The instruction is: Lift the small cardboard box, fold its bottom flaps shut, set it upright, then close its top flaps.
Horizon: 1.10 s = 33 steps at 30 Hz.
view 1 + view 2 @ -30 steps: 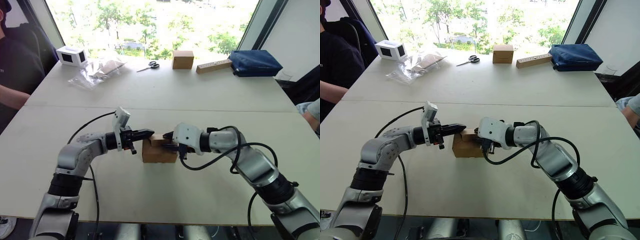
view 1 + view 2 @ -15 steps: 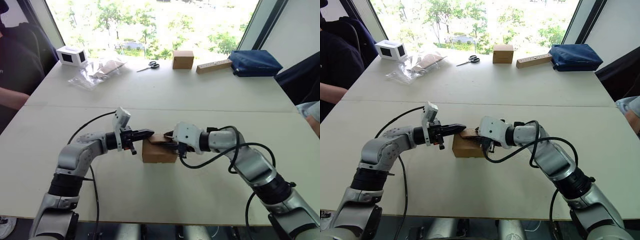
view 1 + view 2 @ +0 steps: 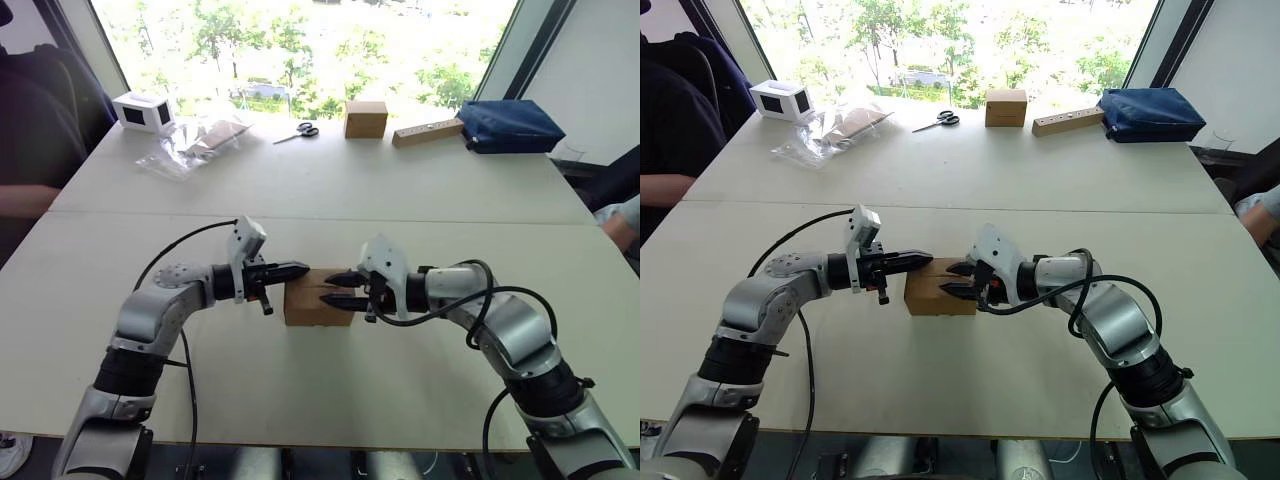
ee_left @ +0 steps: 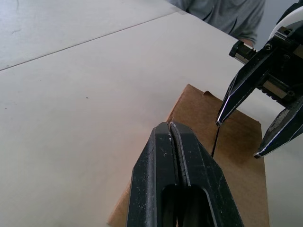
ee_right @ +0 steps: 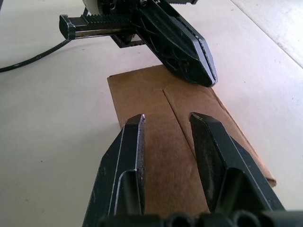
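Observation:
The small cardboard box (image 3: pixel 311 303) sits upright on the table between my two grippers. Its top flaps (image 5: pixel 177 142) lie flat, meeting along a straight seam. My left gripper (image 3: pixel 303 269) is shut with nothing held, its tips over the box's top left edge; it shows the same way in the left wrist view (image 4: pixel 170 126). My right gripper (image 3: pixel 336 289) stands open at the box's right end, both fingers over the top. In the right wrist view it (image 5: pixel 168 118) hovers just above the closed flaps.
Along the far edge stand a cube-shaped brown box (image 3: pixel 366 118), a long tan block (image 3: pixel 427 132), a blue bag (image 3: pixel 508 125), scissors (image 3: pixel 298 132), a plastic bag (image 3: pixel 195 142) and a small white box (image 3: pixel 143 111). A person (image 3: pixel 28 150) sits at left.
My right gripper has shifted a little over the box top and rolled so its fingers stand one above the other. The flap that was slightly raised now lies flat. The left gripper has stayed put.

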Available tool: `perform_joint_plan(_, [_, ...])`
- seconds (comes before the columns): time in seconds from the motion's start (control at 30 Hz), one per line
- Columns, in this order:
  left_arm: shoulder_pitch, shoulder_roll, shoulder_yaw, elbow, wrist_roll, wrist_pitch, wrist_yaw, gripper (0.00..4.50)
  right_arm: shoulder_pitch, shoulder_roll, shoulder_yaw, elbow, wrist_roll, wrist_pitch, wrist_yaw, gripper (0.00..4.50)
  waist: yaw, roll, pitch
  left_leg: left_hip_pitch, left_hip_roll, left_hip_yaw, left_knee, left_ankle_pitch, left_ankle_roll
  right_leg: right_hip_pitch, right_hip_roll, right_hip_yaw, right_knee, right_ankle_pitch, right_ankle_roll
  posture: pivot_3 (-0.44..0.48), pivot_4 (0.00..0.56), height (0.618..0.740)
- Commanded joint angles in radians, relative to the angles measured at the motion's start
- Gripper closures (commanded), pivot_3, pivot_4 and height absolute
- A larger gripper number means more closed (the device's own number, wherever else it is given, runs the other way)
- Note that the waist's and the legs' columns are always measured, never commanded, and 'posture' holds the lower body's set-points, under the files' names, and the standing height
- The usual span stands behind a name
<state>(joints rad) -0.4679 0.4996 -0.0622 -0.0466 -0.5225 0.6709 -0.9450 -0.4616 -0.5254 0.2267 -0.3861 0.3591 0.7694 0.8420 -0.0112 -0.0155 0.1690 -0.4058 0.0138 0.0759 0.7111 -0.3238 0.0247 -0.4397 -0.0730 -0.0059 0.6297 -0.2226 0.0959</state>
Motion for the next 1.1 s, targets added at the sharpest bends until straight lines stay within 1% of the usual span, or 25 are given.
perform_joint_plan(0.03, [-0.024,-0.003,0.067,-0.058,-0.086,0.074,0.02,4.5,-0.017,0.041,-0.106,-0.02,0.084,0.025,-0.036,3.0,0.0,0.0,0.0,0.0,0.0,0.0,0.0,0.0,0.0,0.0,0.0,0.0,0.0,0.0,0.0,0.0,0.15,0.74])
perform_joint_plan(0.13, [-0.034,0.014,0.1,-0.118,-0.144,0.139,0.035,4.5,-0.026,0.056,-0.141,-0.018,0.113,0.044,-0.059,3.0,0.0,0.0,0.0,-0.001,0.0,0.0,0.0,0.0,0.0,-0.001,0.0,0.0,0.0,0.0,0.0,0.0,0.15,0.74])
perform_joint_plan(0.2, [-0.025,0.049,0.078,-0.161,-0.124,0.145,0.03,4.5,-0.019,0.046,-0.138,-0.018,0.112,0.04,-0.059,3.0,-0.001,0.0,0.0,-0.001,0.0,0.0,0.0,0.0,0.0,-0.001,0.0,0.0,0.0,0.0,0.0,0.0,0.15,0.74])
perform_joint_plan(0.3, [-0.011,0.068,0.083,-0.225,-0.146,0.175,0.051,4.5,-0.006,0.036,-0.13,-0.019,0.115,0.037,-0.059,3.0,-0.001,0.0,0.0,0.0,0.0,0.0,0.0,0.0,0.0,-0.001,0.0,0.0,0.0,0.0,0.0,0.0,0.15,0.74])
perform_joint_plan(0.37, [0.006,0.081,0.071,-0.257,-0.133,0.173,0.06,4.5,-0.003,0.04,-0.13,-0.019,0.121,0.038,-0.063,3.0,0.0,0.0,0.0,0.0,0.0,0.0,0.0,0.0,0.0,0.0,0.0,0.0,0.0,0.0,0.0,0.0,0.15,0.74])
perform_joint_plan(0.43, [0.051,0.101,0.023,-0.287,-0.081,0.13,0.048,4.5,0.002,0.046,-0.121,-0.02,0.122,0.036,-0.066,3.0,-0.001,0.0,0.0,0.0,0.0,0.0,0.0,0.0,0.0,-0.001,0.0,0.0,0.0,0.0,0.0,0.0,0.15,0.74])
perform_joint_plan(0.53, [0.069,0.086,-0.009,-0.277,-0.043,0.09,0.073,4.5,0.009,0.046,-0.094,-0.015,0.111,0.027,-0.065,3.0,-0.001,0.0,0.0,0.0,0.0,0.0,-0.001,0.0,0.0,-0.001,0.0,0.0,0.0,0.0,0.0,0.0,0.15,0.74])
perform_joint_plan(0.7, [0.057,0.05,-0.02,-0.259,-0.042,0.093,0.099,4.5,0.019,0.033,-0.035,-0.015,0.082,0.019,-0.066,3.0,0.0,0.0,0.0,0.0,0.0,0.0,-0.001,0.0,0.0,-0.001,0.0,0.0,0.0,-0.001,-0.002,0.0,0.15,0.74])
perform_joint_plan(0.77, [0.063,0.056,-0.032,-0.268,-0.036,0.094,0.095,4.5,0.019,0.018,0.005,-0.01,0.046,0.017,-0.077,3.0,0.0,0.0,0.0,0.0,0.0,0.0,-0.001,0.0,0.0,-0.001,0.0,0.0,0.0,-0.001,-0.001,0.0,0.15,0.74])
perform_joint_plan(0.87, [0.083,0.098,-0.079,-0.267,0.013,0.072,0.075,4.5,0.019,-0.007,0.054,0.001,-0.001,0.026,-0.084,3.0,-0.001,0.0,0.0,0.0,0.0,0.0,-0.001,0.0,0.0,-0.001,0.0,0.0,0.0,0.0,-0.001,0.0,0.15,0.74])
perform_joint_plan(0.97, [0.091,0.11,-0.096,-0.266,0.025,0.06,0.065,4.5,0.018,-0.013,0.064,0.005,-0.008,0.029,-0.083,3.0,-0.001,0.0,0.0,0.001,0.0,0.0,-0.001,0.0,0.0,0.0,0.0,0.0,0.0,-0.001,-0.002,0.0,0.15,0.74])
perform_joint_plan(1.1, [0.094,0.104,-0.092,-0.268,0.016,0.057,0.06,4.5,0.013,-0.013,0.062,0.01,-0.01,0.032,-0.083,3.0,-0.001,0.0,0.0,0.001,0.0,0.0,-0.001,0.0,0.0,0.0,0.0,0.0,0.0,-0.001,-0.002,0.0,0.15,0.74])
